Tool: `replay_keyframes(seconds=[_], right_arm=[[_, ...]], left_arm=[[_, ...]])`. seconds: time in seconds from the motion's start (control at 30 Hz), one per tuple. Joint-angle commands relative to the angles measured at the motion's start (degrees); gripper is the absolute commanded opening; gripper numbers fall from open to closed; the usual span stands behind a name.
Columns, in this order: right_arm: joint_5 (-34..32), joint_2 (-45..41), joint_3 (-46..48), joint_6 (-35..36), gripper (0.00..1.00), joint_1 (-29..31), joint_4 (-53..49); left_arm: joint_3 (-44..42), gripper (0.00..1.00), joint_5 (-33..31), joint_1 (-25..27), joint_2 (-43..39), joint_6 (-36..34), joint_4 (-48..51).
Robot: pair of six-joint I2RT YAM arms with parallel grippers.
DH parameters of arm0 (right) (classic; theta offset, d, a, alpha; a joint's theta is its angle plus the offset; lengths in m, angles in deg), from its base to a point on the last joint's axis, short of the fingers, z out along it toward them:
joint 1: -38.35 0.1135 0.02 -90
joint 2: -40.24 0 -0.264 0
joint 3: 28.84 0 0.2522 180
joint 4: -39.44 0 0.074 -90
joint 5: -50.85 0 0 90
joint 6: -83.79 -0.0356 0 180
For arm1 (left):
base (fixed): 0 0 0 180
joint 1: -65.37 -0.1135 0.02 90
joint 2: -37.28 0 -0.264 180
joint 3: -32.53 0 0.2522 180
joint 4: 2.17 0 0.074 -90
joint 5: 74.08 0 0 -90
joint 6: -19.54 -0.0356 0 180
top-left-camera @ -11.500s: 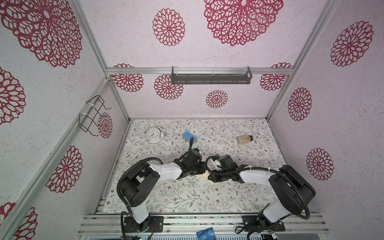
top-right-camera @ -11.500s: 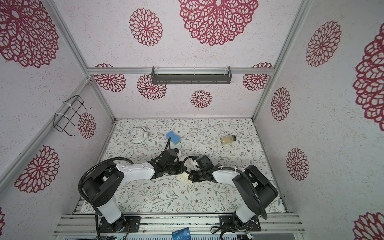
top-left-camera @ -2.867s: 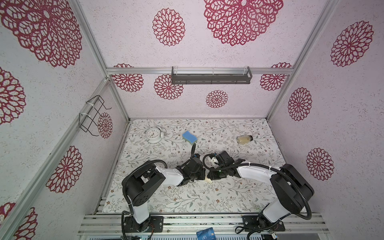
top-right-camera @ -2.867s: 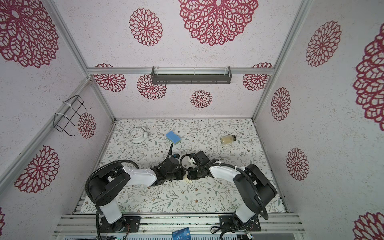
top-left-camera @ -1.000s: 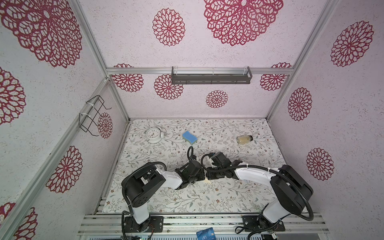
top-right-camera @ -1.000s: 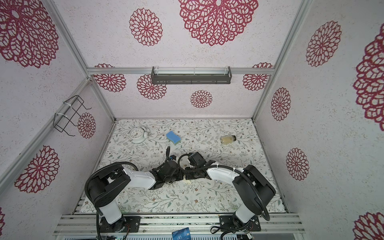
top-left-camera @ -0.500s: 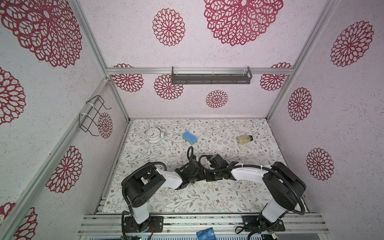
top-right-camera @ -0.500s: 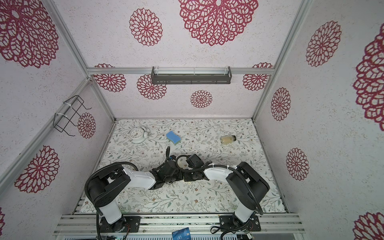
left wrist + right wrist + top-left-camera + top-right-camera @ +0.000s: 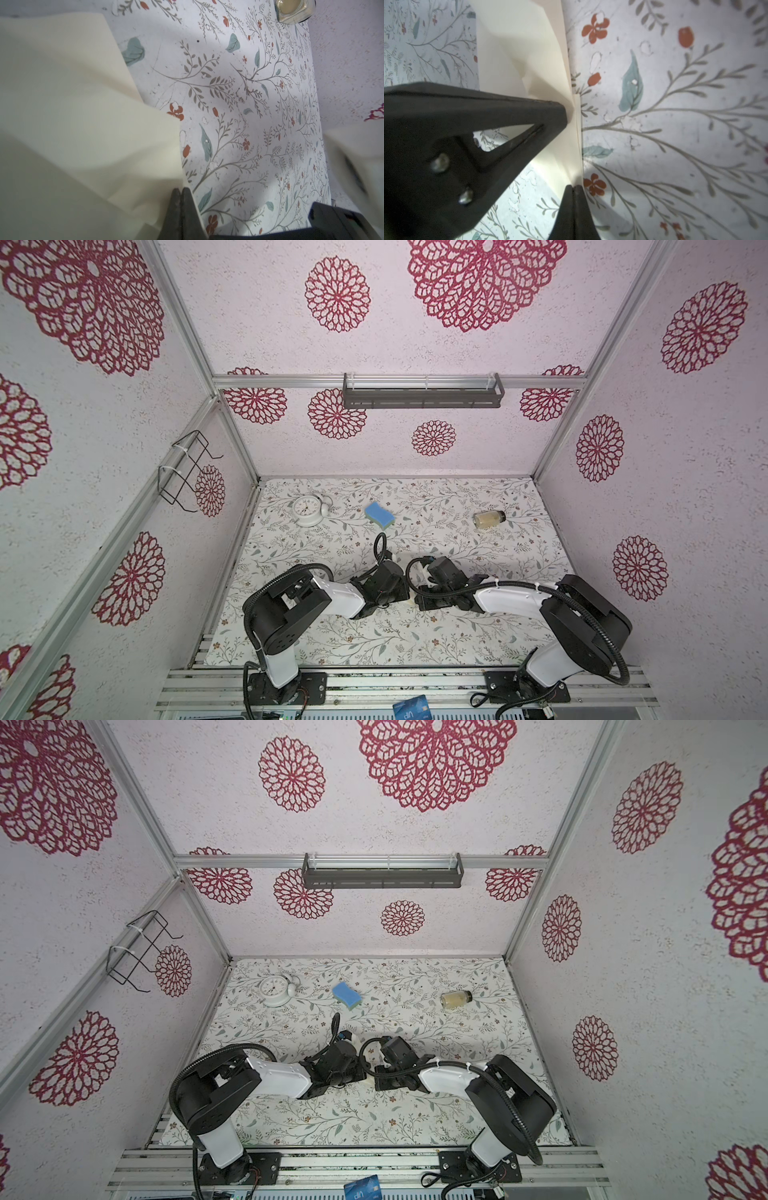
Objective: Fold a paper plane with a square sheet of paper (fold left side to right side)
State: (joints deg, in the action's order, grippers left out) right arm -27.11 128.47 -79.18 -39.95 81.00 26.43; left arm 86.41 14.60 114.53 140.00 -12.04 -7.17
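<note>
The cream paper (image 9: 72, 124) lies on the flowered table, partly folded, with layered flaps and creases; it is not a finished paper plane. In both top views only a sliver of paper (image 9: 412, 600) shows between the two grippers. My left gripper (image 9: 181, 190) is shut, and its tips rest on the paper's long edge. My right gripper (image 9: 573, 187) is shut too, with its tips on the same folded edge of the paper (image 9: 519, 52). The left gripper's black finger (image 9: 488, 124) presses the paper close by. In a top view the left gripper (image 9: 399, 593) and right gripper (image 9: 426, 600) nearly meet at the table's middle.
A white alarm clock (image 9: 308, 511), a blue sponge (image 9: 379, 515) and a small jar (image 9: 489, 519) on its side sit towards the back of the table. A grey shelf (image 9: 422, 396) hangs on the back wall and a wire rack (image 9: 183, 472) on the left wall.
The right arm reached a little further left half a second ago and has drawn back slightly to the right. The left arm has hardly moved. Both grippers stay shut.
</note>
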Motion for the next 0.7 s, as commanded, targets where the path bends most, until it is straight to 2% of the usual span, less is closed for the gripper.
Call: replay_keyframes(seconds=[0.0,0.23,0.43,0.67], right_arm=[[-1.6,-0.4,4.3,-1.6,0.00,0.6,-6.2],[-1.8,-3.9,10.1,-4.0,0.00,0.9,-4.9],[-2.5,-8.9,6.9,-3.8,0.00,0.4,-9.5],[-1.3,-8.4,-0.2,-3.4,0.00,-0.4,-10.0]], left_arm=[[-2.0,0.00,-1.1,0.5,1.5,0.9,10.5],[-1.5,0.00,-0.3,0.4,1.6,2.6,12.2],[-0.4,0.00,0.7,0.5,1.7,5.0,14.6],[-0.9,0.00,-0.7,2.2,0.4,16.0,15.8]])
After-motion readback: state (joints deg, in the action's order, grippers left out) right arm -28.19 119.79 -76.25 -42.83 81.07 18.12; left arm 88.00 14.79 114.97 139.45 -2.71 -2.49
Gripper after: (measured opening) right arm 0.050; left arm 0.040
